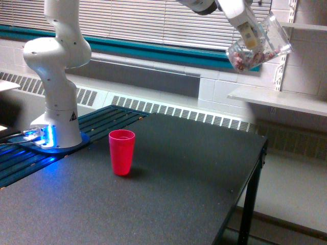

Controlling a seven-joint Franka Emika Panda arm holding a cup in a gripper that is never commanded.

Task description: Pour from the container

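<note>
Gripper (251, 37): high at the exterior view's upper right, clamped on the clear container, one finger visible across its wall.
Container (260, 45): held in the air, tilted, its closed end low toward the exterior view's left and its mouth higher toward the right; well above the table and well apart from the red cup.
Contents: small wrapped candies (245, 60), pink and white, heaped at the low end of the container.
Red cup (121, 151): upright on the table, mouth open, near the arm's base.
Table (194, 184): dark, matte top, its edge toward the exterior view's right.
Arm base (57, 109): white, standing at the exterior view's left, blue light glowing at its foot.
Background: window blinds (153, 20) above a teal band; white shelf (278, 99) on the wall below the container.
</note>
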